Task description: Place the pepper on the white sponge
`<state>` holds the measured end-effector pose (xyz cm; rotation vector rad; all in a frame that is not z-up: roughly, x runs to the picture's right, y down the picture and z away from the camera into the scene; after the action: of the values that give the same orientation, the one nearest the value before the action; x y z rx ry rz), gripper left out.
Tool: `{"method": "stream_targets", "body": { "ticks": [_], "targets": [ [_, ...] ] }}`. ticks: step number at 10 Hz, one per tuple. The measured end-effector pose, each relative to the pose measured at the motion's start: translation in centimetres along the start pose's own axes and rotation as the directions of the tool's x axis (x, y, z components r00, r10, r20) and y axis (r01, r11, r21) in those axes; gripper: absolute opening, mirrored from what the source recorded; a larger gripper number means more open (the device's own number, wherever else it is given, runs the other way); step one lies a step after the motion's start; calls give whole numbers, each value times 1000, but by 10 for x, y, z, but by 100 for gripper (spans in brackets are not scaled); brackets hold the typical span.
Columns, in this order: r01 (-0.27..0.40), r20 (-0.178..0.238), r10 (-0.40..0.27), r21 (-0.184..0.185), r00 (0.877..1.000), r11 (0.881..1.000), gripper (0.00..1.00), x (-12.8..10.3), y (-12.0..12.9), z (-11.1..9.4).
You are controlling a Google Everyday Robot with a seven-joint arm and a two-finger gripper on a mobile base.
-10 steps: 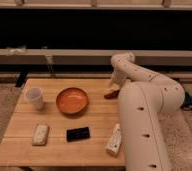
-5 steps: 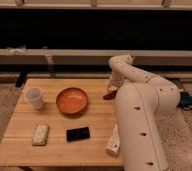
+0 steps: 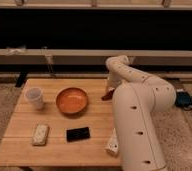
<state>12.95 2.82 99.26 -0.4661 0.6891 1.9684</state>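
The pepper (image 3: 107,96) is a small dark red shape lying on the wooden table (image 3: 96,117), at its right side, just right of the orange bowl. My gripper (image 3: 109,90) is at the end of the white arm, reaching down onto the pepper from behind; the arm hides most of it. The white sponge (image 3: 40,134) lies flat near the table's front left corner, far from the gripper.
An orange bowl (image 3: 71,100) stands mid-table and a white cup (image 3: 35,98) at the left. A black rectangle (image 3: 78,133) lies right of the sponge. A white bottle (image 3: 112,143) lies at the front right, partly behind my arm (image 3: 139,120). A dark wall and ledge run behind.
My arm has shifted slightly to the left over the table's right side. The pepper has also shifted slightly to the left; the other objects on the table have not moved.
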Motion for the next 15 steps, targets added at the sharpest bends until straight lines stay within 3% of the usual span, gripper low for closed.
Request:
{"method": "stream_targets", "body": {
  "ticks": [2,4,7,9,11,14,15],
  "targets": [
    [8,-9,-8,1,1000,1000,18,9,2,-5],
    [17,-10,-17,2,1000,1000,3,15,4,-10],
    [44,-26,-44,-14,999,999,0,34,11,-24],
    [94,-46,-95,-26,994,995,0,63,22,-39],
    [164,-56,-165,-30,985,986,0,95,38,-54],
    [299,-60,-301,-31,952,954,0,151,67,-71],
    [354,-64,-355,-32,933,935,0,173,80,-76]
  ]
}}
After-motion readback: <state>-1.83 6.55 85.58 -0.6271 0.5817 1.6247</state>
